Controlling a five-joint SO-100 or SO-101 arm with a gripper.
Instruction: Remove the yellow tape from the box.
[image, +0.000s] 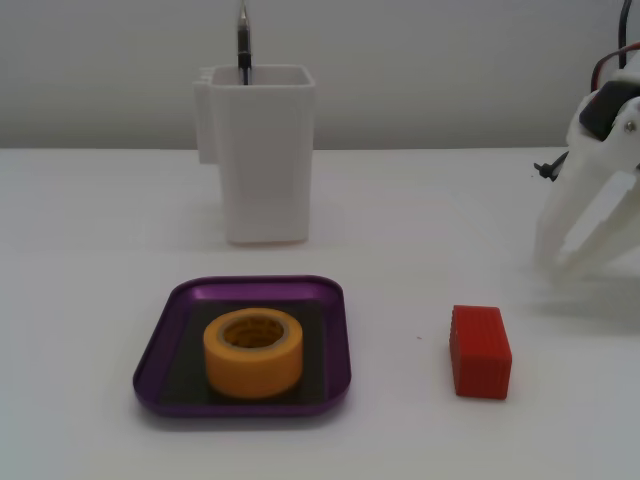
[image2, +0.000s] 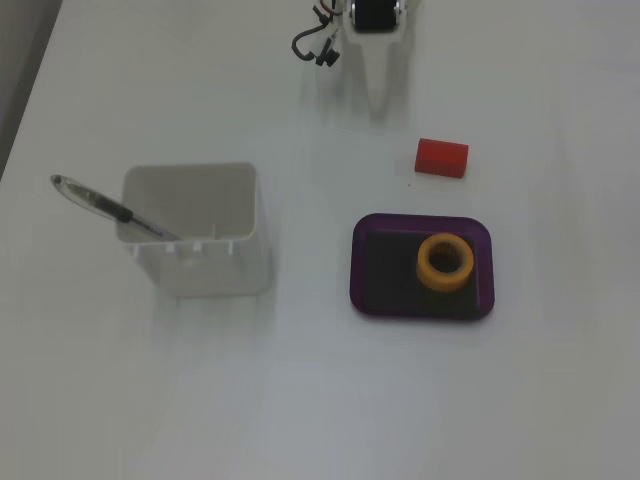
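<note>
A tall white container (image: 264, 160) holds a pen (image2: 105, 205); a red ribbed block (image: 480, 351) lies well apart.

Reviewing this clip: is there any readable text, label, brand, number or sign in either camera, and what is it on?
No text can be read in either fixed view.
yellow tape: faint dark marks inside its core, too small and blurred to read.
Purple box, red block, white container and pen: no print visible.
</note>
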